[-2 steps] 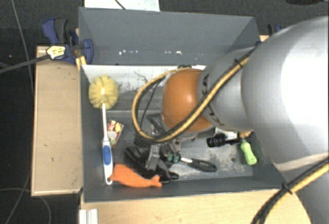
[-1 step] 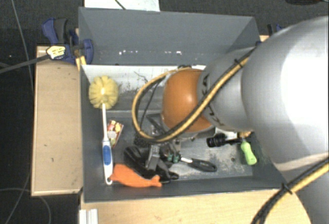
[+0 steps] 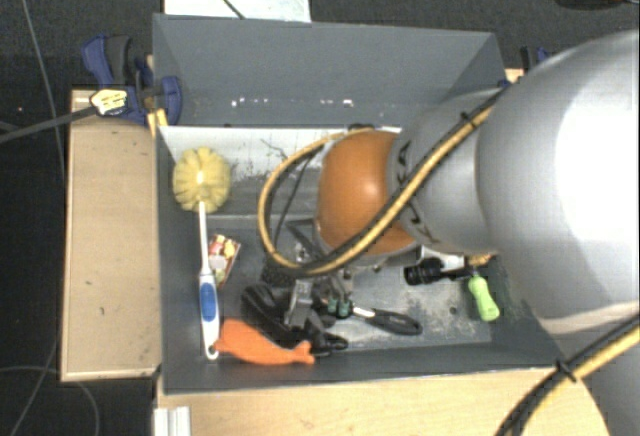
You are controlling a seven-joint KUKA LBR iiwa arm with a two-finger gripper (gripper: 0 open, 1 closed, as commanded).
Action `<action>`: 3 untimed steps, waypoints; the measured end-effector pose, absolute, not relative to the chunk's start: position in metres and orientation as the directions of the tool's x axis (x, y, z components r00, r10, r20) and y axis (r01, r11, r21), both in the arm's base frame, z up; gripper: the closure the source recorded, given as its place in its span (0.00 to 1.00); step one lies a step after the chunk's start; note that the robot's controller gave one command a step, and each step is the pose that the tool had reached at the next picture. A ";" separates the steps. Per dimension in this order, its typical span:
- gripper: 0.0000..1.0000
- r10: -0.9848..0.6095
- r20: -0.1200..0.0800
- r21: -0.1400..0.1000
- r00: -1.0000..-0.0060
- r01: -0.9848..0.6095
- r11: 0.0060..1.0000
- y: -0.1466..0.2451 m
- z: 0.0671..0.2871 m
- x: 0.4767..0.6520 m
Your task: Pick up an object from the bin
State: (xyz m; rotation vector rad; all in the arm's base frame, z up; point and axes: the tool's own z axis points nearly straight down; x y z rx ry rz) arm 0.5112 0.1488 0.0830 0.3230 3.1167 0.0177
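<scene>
My gripper is low in the bin's front middle, under the arm's orange cover. Just below and left of it lies an orange carrot-shaped thing on the bin floor. A black tool with dark handles lies right beside the gripper on its right. Another black thing sits against the gripper's left side. I cannot make out anything held.
A brush with a yellow fluffy head and a white and blue handle lies along the left wall. A small colourful packet rests beside it. A black marker and a green-capped thing lie at the right.
</scene>
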 end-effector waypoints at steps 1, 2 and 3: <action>1.00 0.204 -0.004 0.009 -0.979 0.204 0.979 0.147 0.099 0.510; 1.00 0.204 -0.006 0.010 -0.979 0.204 0.979 0.147 0.114 0.511; 1.00 0.203 -0.004 0.008 -0.979 0.203 0.979 0.147 0.123 0.510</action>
